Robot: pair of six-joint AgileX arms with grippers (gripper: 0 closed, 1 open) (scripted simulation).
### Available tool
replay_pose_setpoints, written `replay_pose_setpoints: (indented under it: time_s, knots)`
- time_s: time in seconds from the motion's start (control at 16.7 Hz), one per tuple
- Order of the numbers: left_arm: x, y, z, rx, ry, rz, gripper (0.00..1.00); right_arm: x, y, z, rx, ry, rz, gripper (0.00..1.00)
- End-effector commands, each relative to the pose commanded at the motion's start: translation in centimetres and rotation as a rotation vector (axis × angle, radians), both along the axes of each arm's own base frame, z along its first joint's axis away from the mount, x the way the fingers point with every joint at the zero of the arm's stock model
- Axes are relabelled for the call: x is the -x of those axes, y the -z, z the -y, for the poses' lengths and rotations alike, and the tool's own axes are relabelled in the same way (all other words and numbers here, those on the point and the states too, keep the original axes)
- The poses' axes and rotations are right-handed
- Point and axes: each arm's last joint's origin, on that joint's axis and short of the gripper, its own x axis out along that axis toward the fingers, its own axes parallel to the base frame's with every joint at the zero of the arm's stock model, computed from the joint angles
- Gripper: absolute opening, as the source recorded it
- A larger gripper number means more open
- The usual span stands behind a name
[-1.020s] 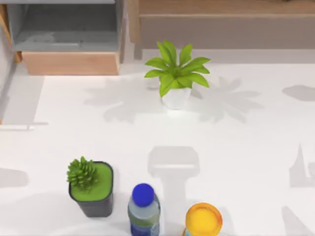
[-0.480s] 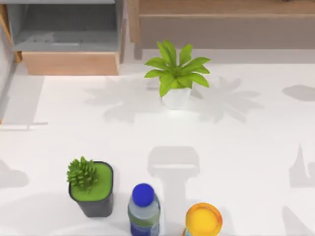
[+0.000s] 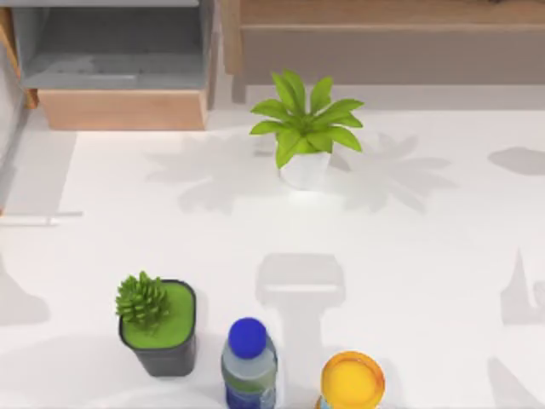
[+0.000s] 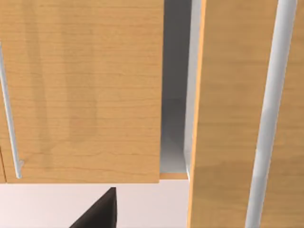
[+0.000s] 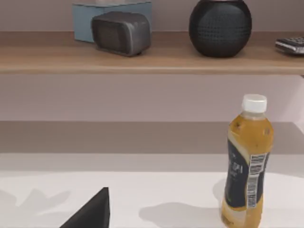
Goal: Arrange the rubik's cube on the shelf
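Claw grip, either arm: you cannot tell. Right claw [image 5: 92,211] faces shelf [image 5: 142,59] across tabletop [image 5: 166,190]; left claw [image 4: 97,213] faces cabinet doors [image 4: 80,90]. Where rubik's cube lies: cannot tell. Step, likely: searching. Next: locate cube before any grasp.

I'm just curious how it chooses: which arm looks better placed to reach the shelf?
Probably the right: its wrist view faces the shelf, which sits at the top view's right; the left arm's faces cabinet doors.

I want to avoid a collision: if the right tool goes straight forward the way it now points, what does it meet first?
Probably nothing soon: bare white table lies ahead, then the grey-brown panel under the shelf. The orange-juice bottle stands off to one side; depth is unclear.
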Motion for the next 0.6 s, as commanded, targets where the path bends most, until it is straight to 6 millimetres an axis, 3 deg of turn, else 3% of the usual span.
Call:
replay_pose_setpoints:
  time_s: [0.42, 0.6]
  knots:
    - [1.9, 0.0, 0.0, 0.0, 0.002, 0.0, 1.0, 0.0, 0.0, 0.0, 0.0, 0.0, 0.0, 1.0]
    - [1.8, 0.1, 0.0, 0.002, 0.004, -0.002, 1.0, 0.0, 0.0, 0.0, 0.0, 0.0, 0.0, 1.0]
